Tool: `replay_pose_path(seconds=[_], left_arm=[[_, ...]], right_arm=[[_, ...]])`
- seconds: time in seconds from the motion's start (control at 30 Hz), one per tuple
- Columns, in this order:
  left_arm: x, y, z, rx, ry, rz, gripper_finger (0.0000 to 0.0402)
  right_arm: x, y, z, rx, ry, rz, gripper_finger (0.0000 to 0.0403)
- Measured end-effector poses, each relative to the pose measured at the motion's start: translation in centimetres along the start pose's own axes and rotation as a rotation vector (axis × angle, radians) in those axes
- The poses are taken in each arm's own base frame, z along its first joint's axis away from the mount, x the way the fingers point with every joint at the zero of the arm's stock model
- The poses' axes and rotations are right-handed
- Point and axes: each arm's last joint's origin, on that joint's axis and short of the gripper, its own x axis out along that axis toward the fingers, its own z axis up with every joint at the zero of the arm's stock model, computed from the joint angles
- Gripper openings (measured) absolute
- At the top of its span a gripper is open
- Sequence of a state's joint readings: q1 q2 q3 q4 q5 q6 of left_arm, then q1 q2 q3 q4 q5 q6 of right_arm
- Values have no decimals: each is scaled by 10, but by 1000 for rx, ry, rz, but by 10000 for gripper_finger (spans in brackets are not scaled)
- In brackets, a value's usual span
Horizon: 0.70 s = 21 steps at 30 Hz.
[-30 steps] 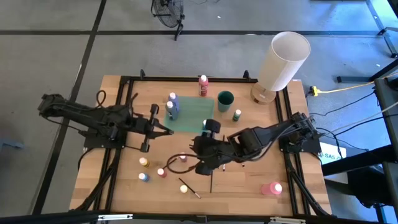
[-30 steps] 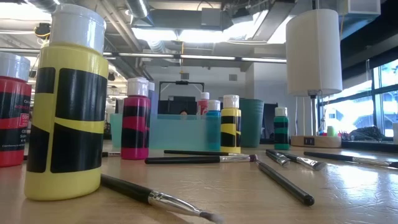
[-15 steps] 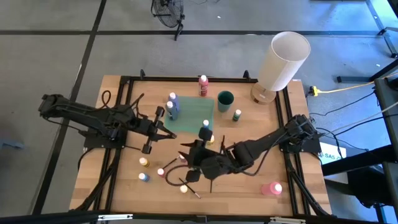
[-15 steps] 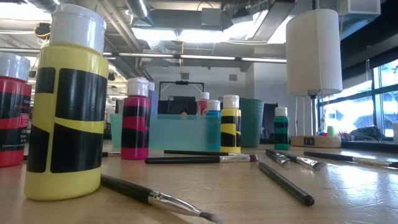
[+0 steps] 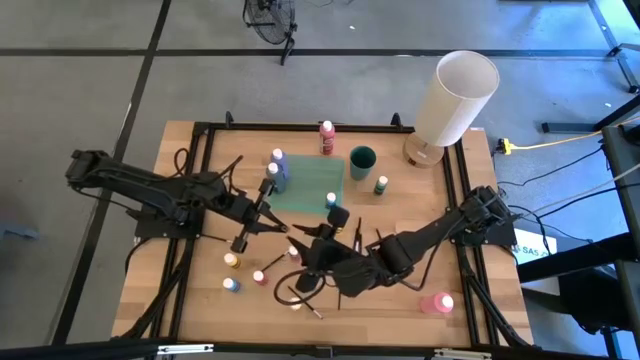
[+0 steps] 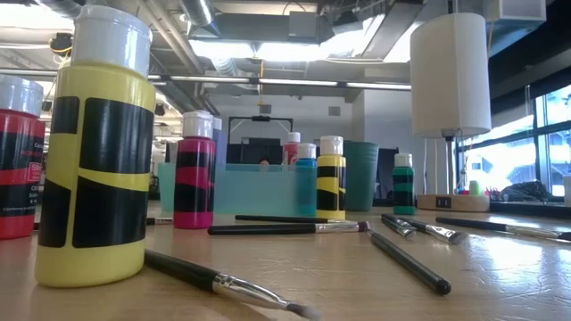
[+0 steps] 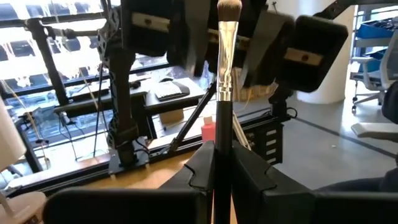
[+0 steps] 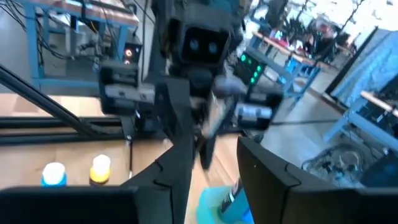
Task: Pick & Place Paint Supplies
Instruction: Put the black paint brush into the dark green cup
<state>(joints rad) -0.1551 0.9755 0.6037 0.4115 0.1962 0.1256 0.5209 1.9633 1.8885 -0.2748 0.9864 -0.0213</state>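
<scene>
My left gripper (image 7: 222, 163) is pinched tight on a dark-handled brush (image 7: 224, 93), bristles pointing up, at mid-table just near of the teal tray (image 5: 305, 185). My right gripper's fingers stand partly spread, the brush just beyond their tips. The other paint bottles (image 5: 231, 260) stand scattered on the wooden table (image 5: 400, 300), some in the tray.
</scene>
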Motion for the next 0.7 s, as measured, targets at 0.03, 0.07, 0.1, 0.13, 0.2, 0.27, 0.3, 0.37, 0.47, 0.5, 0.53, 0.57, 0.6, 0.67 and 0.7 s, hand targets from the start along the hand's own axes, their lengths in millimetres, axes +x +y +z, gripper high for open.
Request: replay_pose_path(seconds=[0.03, 0.07, 0.1, 0.13, 0.2, 0.27, 0.3, 0.37, 0.47, 0.5, 0.53, 0.57, 0.6, 0.67, 0.7], left_arm=[[1, 0, 0, 1, -7, -9, 26], [3, 0, 0, 2, -15, -12, 26], [4, 0, -1, 2, -18, -13, 26], [5, 0, -2, 1, -16, -14, 26], [7, 0, -4, 0, -10, -15, 26], [8, 0, -5, 1, -8, -23, 26], [9, 0, -5, 1, -9, -24, 26], [10, 0, -6, 1, -10, -23, 26], [10, 1, -6, 1, -10, -15, 26], [10, 1, -6, 2, -11, -16, 26], [10, 1, -6, 2, -11, -18, 26], [10, 0, -6, 2, -12, -21, 26], [10, 0, -6, 3, -12, -23, 26], [10, 0, -6, 4, -13, -23, 26], [10, 0, -6, 4, -13, -23, 26]], right_arm=[[0, 0, 1, -5, -8, 4, 130], [0, 0, 2, -11, -14, 13, 130], [0, 0, 3, -14, -21, 22, 130], [0, 0, 4, -13, -29, 32, 130], [1, 0, 6, -12, -40, 59, 130], [3, 0, 6, -15, -47, 84, 130], [4, 0, 7, -15, -50, 97, 130], [6, -2, 7, -14, -50, 106, 130], [8, -3, 6, -18, -48, 110, 129], [8, -3, 6, -18, -48, 116, 127], [8, -3, 6, -19, -49, 123, 123], [8, -2, 6, -19, -49, 127, 118], [8, -2, 6, -20, -49, 127, 111], [8, -2, 6, -27, -50, 127, 97], [8, -2, 6, -31, -50, 126, 90]])
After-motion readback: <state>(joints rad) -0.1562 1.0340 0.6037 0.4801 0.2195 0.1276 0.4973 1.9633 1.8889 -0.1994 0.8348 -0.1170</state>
